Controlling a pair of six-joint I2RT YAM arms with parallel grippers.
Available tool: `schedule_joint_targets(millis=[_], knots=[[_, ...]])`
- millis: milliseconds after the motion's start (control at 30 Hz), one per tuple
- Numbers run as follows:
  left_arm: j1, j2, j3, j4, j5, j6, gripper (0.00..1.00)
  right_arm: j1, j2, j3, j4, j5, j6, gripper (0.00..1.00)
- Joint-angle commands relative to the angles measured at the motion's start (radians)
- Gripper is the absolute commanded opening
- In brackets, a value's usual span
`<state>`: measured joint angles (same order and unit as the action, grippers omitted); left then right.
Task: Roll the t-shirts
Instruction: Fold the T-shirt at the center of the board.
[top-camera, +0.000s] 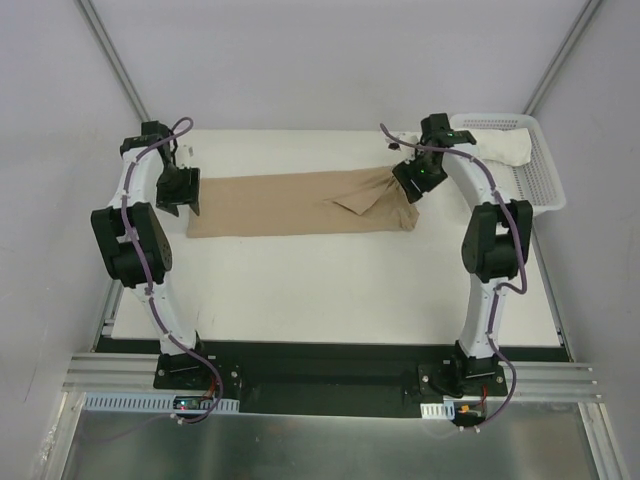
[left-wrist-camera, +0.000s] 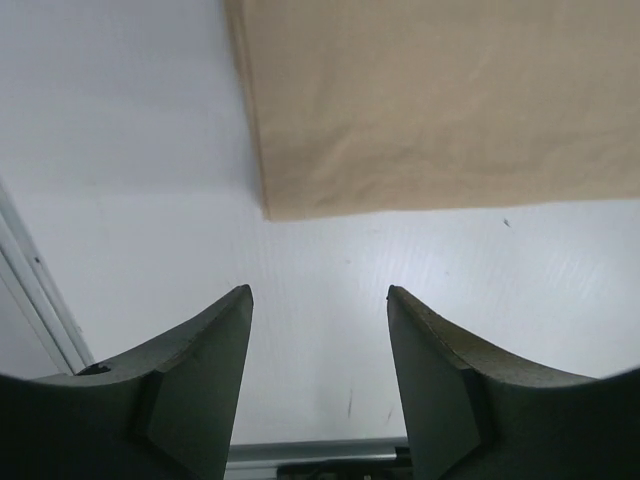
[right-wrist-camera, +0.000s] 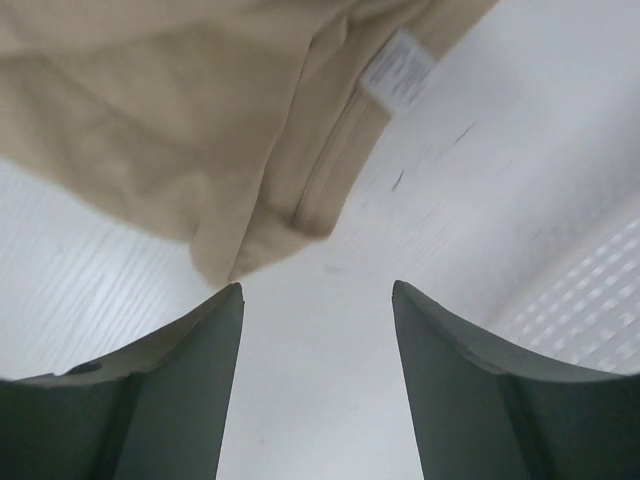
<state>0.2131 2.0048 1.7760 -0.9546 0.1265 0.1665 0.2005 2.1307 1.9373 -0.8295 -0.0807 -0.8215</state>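
Observation:
The tan t-shirt (top-camera: 295, 205) lies folded into a long strip across the far half of the table. My left gripper (top-camera: 186, 200) is open and empty just off its left end; the left wrist view shows the shirt's corner (left-wrist-camera: 400, 110) ahead of the gripper (left-wrist-camera: 320, 295). My right gripper (top-camera: 418, 188) is open and empty over the bunched right end. The right wrist view shows the gripper (right-wrist-camera: 317, 288) just short of the collar (right-wrist-camera: 320, 180) and white neck label (right-wrist-camera: 398, 68). The white t-shirt (top-camera: 495, 145) lies in the basket.
A white plastic mesh basket (top-camera: 545, 175) stands at the far right corner of the table, and its mesh shows in the right wrist view (right-wrist-camera: 590, 310). Grey walls and metal frame posts enclose the table. A metal rail (left-wrist-camera: 320, 452) runs along the table's left edge.

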Motion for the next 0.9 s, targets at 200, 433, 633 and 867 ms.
schedule_joint_targets(millis=[200, 433, 633, 867], knots=[[-0.029, 0.026, -0.093, 0.011, 0.029, -0.007, 0.53, -0.056, -0.104, -0.155, -0.197, -0.289, -0.116, 0.62], [-0.031, 0.103, -0.064, 0.004, 0.019, 0.019, 0.45, -0.050, -0.040, -0.130, -0.237, -0.300, -0.151, 0.60], [-0.029, 0.153, -0.046, -0.003, 0.002, 0.042, 0.40, -0.049, 0.029, -0.100, -0.246, -0.291, -0.168, 0.52], [-0.029, 0.189, -0.029, -0.006, -0.025, 0.064, 0.36, -0.047, 0.069, -0.072, -0.203, -0.258, -0.173, 0.42]])
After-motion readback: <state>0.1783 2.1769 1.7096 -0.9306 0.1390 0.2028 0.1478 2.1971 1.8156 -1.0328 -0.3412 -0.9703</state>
